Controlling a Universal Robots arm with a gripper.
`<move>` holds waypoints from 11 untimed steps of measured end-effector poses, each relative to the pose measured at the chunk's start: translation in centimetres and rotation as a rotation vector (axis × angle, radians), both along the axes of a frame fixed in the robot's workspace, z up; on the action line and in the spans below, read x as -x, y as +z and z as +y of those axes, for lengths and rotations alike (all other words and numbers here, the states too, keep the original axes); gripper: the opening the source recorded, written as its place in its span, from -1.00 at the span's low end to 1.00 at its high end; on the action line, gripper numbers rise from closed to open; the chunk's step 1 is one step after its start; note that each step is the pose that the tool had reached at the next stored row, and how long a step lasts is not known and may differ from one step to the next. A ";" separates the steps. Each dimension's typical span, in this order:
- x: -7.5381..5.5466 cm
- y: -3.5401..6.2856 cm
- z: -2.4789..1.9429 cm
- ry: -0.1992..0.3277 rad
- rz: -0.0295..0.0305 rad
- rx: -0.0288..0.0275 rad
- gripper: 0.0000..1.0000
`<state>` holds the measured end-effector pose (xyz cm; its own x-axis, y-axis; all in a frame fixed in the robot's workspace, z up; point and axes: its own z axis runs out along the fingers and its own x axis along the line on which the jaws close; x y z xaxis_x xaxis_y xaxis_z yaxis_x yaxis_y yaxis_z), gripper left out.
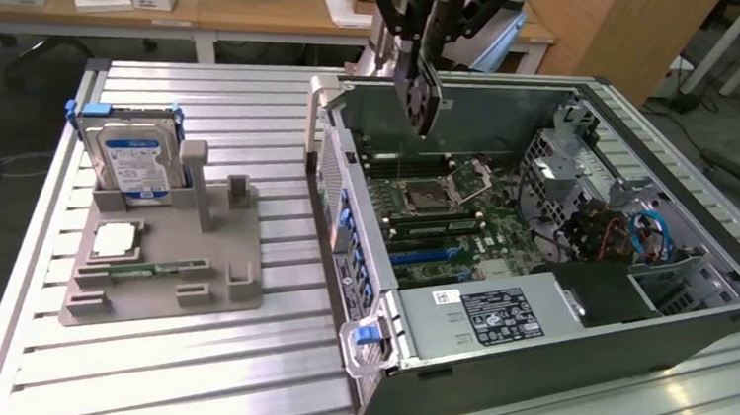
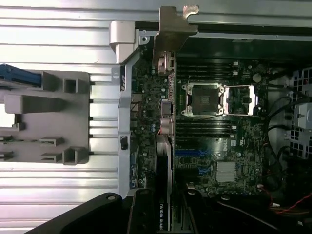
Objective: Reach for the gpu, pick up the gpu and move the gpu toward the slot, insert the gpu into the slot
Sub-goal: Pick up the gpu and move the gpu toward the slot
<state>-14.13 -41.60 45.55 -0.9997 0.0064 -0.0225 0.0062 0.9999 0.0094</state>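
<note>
The gpu (image 1: 422, 101) hangs on edge above the far end of the open computer case (image 1: 677, 341), with my gripper (image 1: 428, 58) shut on its upper part. In the wrist view the gpu (image 2: 165, 122) appears edge-on, its silver bracket (image 2: 171, 29) near the case's wall and my black fingers (image 2: 141, 212) on either side of it. It is in the air over the green motherboard (image 1: 475, 226) and touches nothing there. The slot (image 2: 192, 153), a blue strip, lies on the board beside the card's line, below the processor socket (image 2: 204, 100).
A grey holder (image 1: 161, 251) on the exterior view's left carries a silver hard drive (image 1: 133, 154), a memory stick (image 1: 154, 272) and a chip (image 1: 117, 240). Inside the case are a power supply (image 1: 495, 311), a drive cage and cables (image 1: 632, 238). A wooden desk (image 1: 227, 8) stands behind.
</note>
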 end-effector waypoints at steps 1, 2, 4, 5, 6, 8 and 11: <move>-0.1 -0.03 0.00 0.006 -0.0003 0.0001 -0.48; -0.2 -0.06 0.00 0.012 -0.0010 0.0003 -0.48; -0.7 -0.15 0.00 0.015 -0.0045 0.0003 -0.48; -1.0 -0.19 0.00 0.015 -0.0055 0.0003 -0.48; -1.4 -0.22 0.00 0.015 -0.0063 0.0003 -0.48; -2.1 -0.27 0.00 0.015 -0.0073 0.0002 -0.48; -2.9 -0.30 -0.01 0.013 -0.0074 0.0003 -0.48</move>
